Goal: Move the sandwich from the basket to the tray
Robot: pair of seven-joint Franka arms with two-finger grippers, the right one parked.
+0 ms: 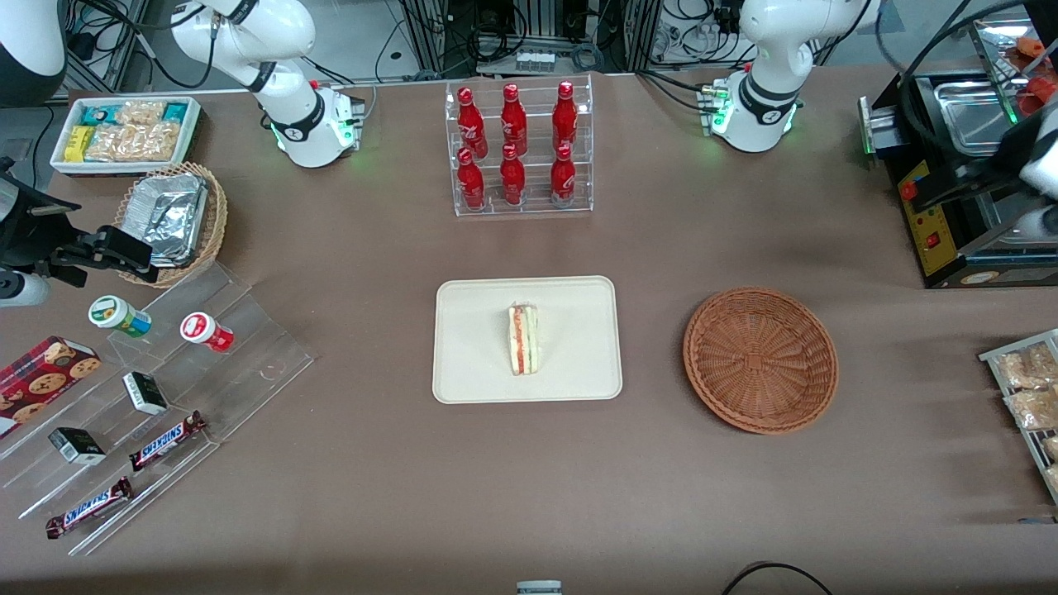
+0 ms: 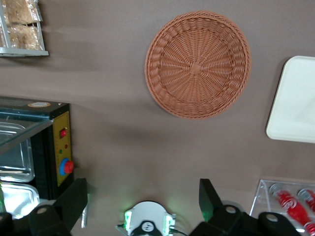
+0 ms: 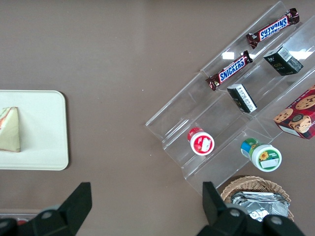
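The sandwich [image 1: 524, 339], a white wedge with red and pink filling along its cut edge, lies on the cream tray [image 1: 471, 364] at the middle of the table. The reddish-brown wicker basket [image 1: 760, 359] sits beside the tray, toward the working arm's end, and holds nothing. My left gripper [image 1: 950, 186] is raised above the table beside the black machine, well away from both, open and holding nothing. In the left wrist view its gripper [image 2: 142, 196] is open above bare table, with the basket [image 2: 198, 64] and a tray corner [image 2: 295, 103] in sight. The right wrist view shows the sandwich [image 3: 10, 129] on the tray [image 3: 44, 132].
A clear rack of red bottles [image 1: 518, 149] stands farther from the camera than the tray. A black machine [image 1: 959, 207] and a rack of snack packs [image 1: 1029, 388] are at the working arm's end. Acrylic steps with candy bars [image 1: 165, 438], a paler basket of foil trays [image 1: 173, 219] and a white bin [image 1: 124, 132] are at the parked arm's end.
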